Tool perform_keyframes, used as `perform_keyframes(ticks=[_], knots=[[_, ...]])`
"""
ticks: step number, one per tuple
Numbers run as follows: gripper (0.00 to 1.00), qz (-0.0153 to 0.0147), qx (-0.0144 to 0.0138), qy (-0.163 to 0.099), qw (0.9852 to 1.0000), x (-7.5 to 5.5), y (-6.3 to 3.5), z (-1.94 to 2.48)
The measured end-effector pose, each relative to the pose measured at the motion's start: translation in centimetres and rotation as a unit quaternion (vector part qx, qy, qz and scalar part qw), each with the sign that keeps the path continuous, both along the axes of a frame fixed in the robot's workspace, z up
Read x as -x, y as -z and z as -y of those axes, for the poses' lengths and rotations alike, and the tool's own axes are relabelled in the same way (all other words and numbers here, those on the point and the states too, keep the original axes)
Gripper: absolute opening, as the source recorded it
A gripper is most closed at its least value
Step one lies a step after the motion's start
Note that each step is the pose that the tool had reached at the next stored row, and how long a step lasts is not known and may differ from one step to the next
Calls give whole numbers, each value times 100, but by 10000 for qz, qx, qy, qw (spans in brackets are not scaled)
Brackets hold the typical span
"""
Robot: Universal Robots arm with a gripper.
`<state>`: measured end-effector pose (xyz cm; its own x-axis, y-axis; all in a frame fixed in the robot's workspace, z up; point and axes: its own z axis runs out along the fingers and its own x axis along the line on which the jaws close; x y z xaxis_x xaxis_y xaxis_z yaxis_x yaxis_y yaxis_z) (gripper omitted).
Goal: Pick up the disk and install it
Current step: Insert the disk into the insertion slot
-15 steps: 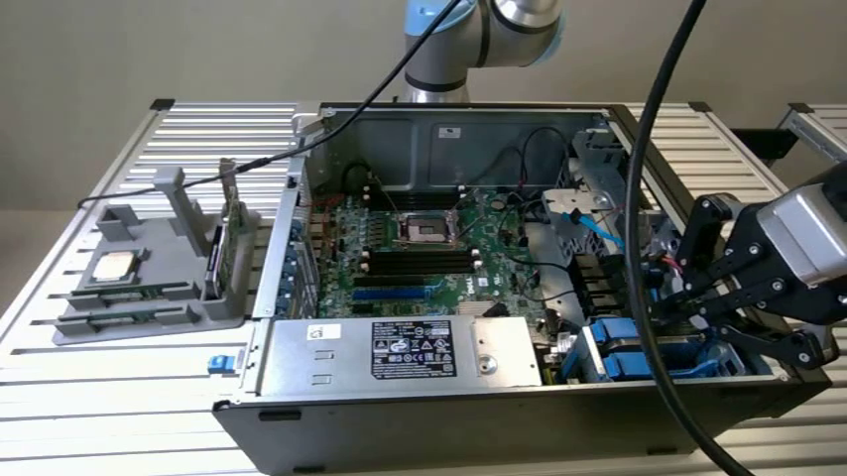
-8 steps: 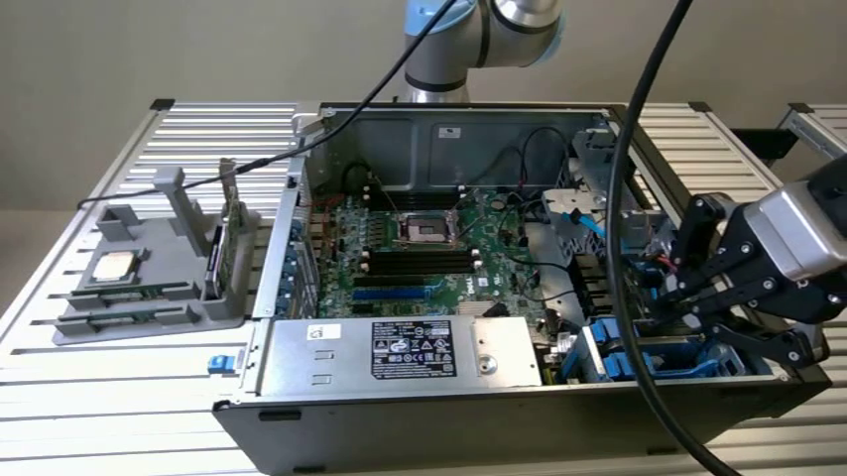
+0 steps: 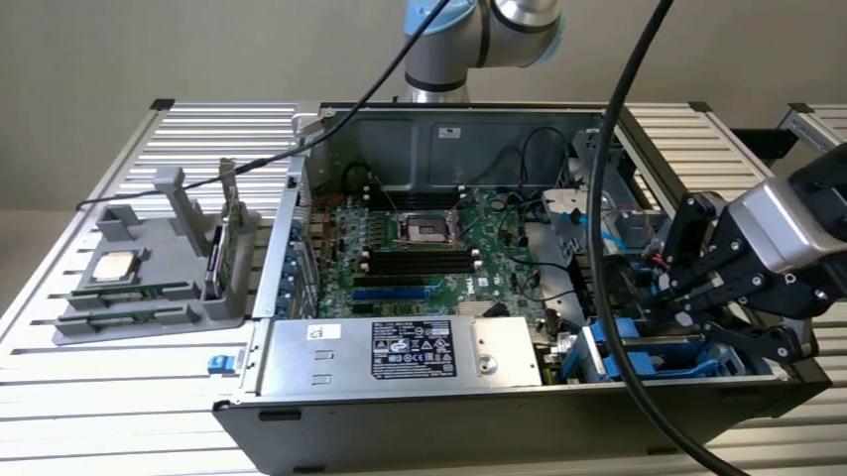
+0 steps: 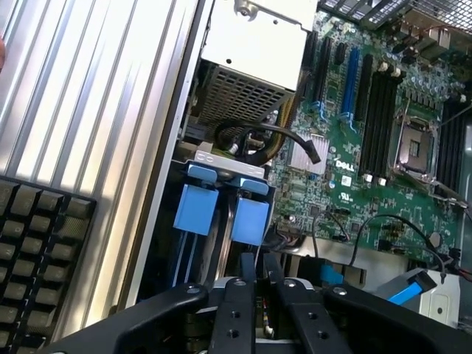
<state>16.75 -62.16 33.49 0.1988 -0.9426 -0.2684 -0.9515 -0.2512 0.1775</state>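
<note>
Two blue tabs of the disk point(image 4: 221, 214) carrier stand upright in the drive bay at the case's corner, seen from the wrist view just beyond the hand point(image 4: 255, 269), whose fingers are drawn narrow, nearly together, most likely gripping something thin. In the exterior view the hand point(image 3: 662, 295) hangs over that bay at the exterior view's right, beside the motherboard point(image 3: 417, 248). The same view takes in a grey tray point(image 3: 139, 288) on the slatted bench point(image 3: 119, 387).
</note>
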Motion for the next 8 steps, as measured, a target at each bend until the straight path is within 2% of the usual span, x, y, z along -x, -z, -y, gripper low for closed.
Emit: perform_keyframes(ticks=[5,8], knots=[[17,0,13,87,10000,7,5,-15],[17,0,21,226,9997,7,4,-16]])
